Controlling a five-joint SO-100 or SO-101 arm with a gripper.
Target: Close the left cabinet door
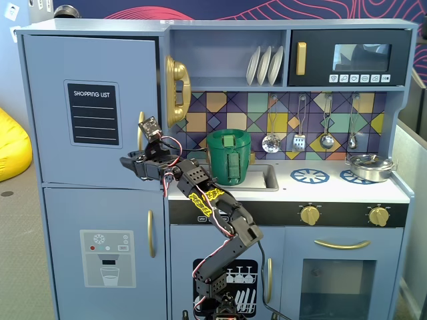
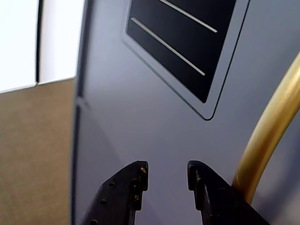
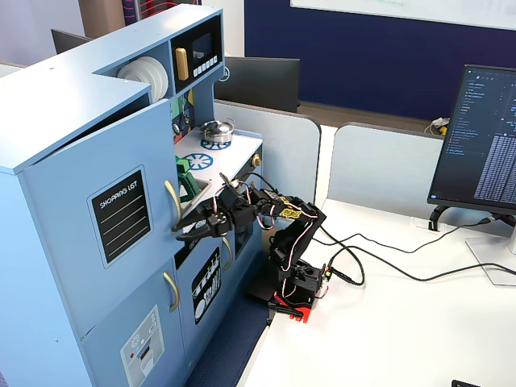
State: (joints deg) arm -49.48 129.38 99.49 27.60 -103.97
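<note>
The left cabinet door is a light-blue panel with a black "SHOPPING LIST" board and a curved gold handle. In a fixed view from the side the door stands slightly ajar, with a dark gap along its top. My gripper reaches left in front of the door's lower right part, just below the handle. In the wrist view the gripper is open with nothing between its fingers and points at the door face. The handle is right beside the right finger.
Below is a second blue door with a dispenser graphic. A green pot sits in the sink beside the arm and a gold phone hangs above. The arm's base stands on a white table with cables and a monitor.
</note>
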